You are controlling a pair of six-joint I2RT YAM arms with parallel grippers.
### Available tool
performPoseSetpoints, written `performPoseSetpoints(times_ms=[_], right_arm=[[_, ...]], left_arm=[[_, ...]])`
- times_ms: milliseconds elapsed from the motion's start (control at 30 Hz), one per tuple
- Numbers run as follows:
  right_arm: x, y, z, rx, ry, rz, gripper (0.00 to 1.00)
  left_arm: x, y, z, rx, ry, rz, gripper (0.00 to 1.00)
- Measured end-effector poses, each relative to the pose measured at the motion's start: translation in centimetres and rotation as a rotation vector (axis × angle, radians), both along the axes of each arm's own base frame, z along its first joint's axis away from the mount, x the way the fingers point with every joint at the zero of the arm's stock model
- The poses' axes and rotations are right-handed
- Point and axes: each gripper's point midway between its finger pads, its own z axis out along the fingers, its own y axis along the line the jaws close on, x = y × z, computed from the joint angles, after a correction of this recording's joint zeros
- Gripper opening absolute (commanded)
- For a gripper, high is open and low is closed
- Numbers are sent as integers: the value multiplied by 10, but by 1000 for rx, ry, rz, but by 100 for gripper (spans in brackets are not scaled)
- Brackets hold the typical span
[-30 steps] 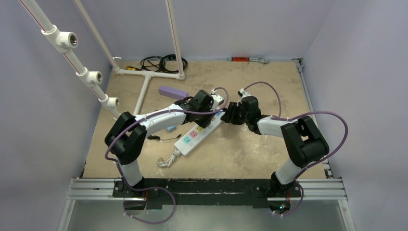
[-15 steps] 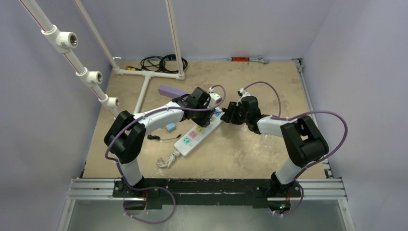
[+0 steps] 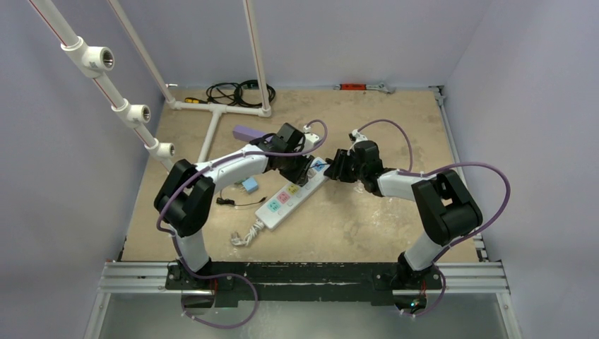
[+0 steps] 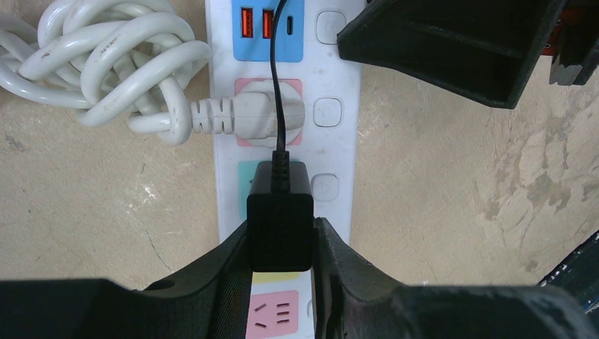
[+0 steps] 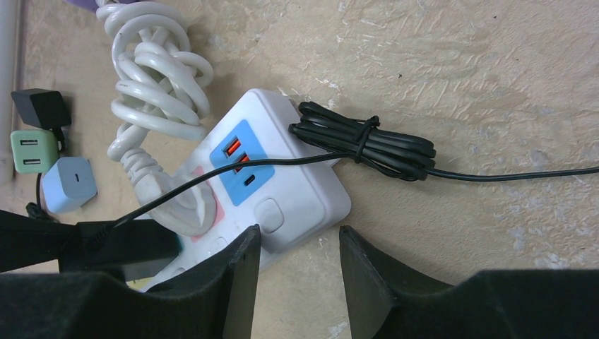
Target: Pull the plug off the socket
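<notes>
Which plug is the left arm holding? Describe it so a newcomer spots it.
Find the long white power strip mid-table, with coloured outlets. Partway along it, a square black plug is clamped in the left gripper, a thin black cord leaving its top. Its neighbour on the strip is a white plug with a thick white cord.

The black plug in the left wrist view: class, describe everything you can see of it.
The small black boxy plug looks like matte plastic, with a ribbed collar at one end and a thin black cord running away over the long white power strip. It sits over a teal outlet face, clamped from both sides by the left gripper. Whether its pins are seated is hidden.
</notes>
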Motion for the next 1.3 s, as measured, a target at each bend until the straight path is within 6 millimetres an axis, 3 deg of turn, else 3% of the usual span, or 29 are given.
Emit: performPoseSetpoints(times_ms=[200,600,1300], right_arm=[[0,0,0,-1,1,0,47],[3,1,-1,-3,1,-3,46],[5,-1,-1,-9,-4,-13,46]], left_arm=[[-1,-1,-1,17,-14,0,0],[-8,-8,0,212,-168,-24,0],[-4,-4,8,101,-49,-43,0]])
